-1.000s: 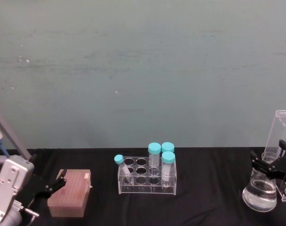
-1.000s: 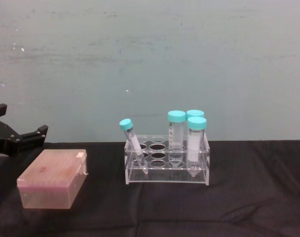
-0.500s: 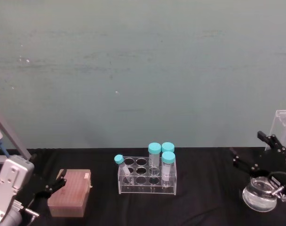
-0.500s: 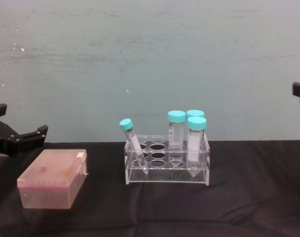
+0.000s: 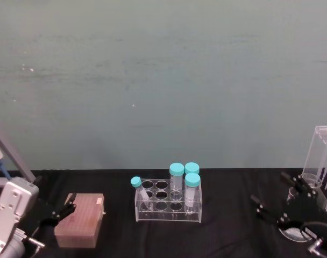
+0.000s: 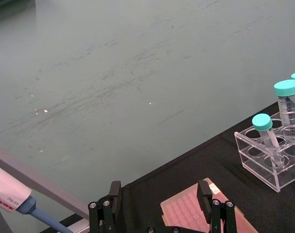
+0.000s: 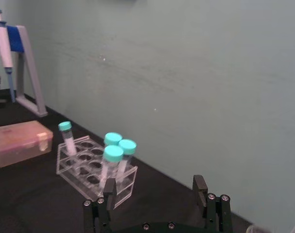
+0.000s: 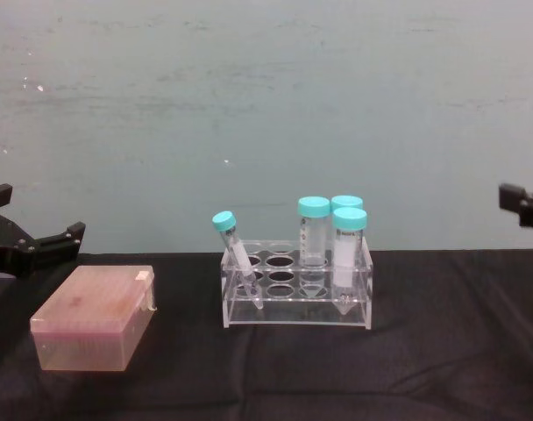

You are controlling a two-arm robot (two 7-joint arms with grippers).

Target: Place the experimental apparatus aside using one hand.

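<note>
On the black table I count one tall clear acrylic stand (image 5: 324, 161) far right, one clear conical flask (image 5: 299, 228) beside it. My black right gripper (image 5: 276, 198) gapes wide, empty, just left of the flask.

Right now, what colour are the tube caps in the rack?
Teal caps; clearest in the chest view.

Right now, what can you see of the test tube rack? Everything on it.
The test tube rack is clear acrylic, with two plates of round holes in a grid. It stands upright on the black cloth near the table's middle, right of the pink box and apart from it. It holds four teal-capped tubes: three wide ones upright at its right end, and a thin one leaning at its left front corner. No gripper touches it.
</note>
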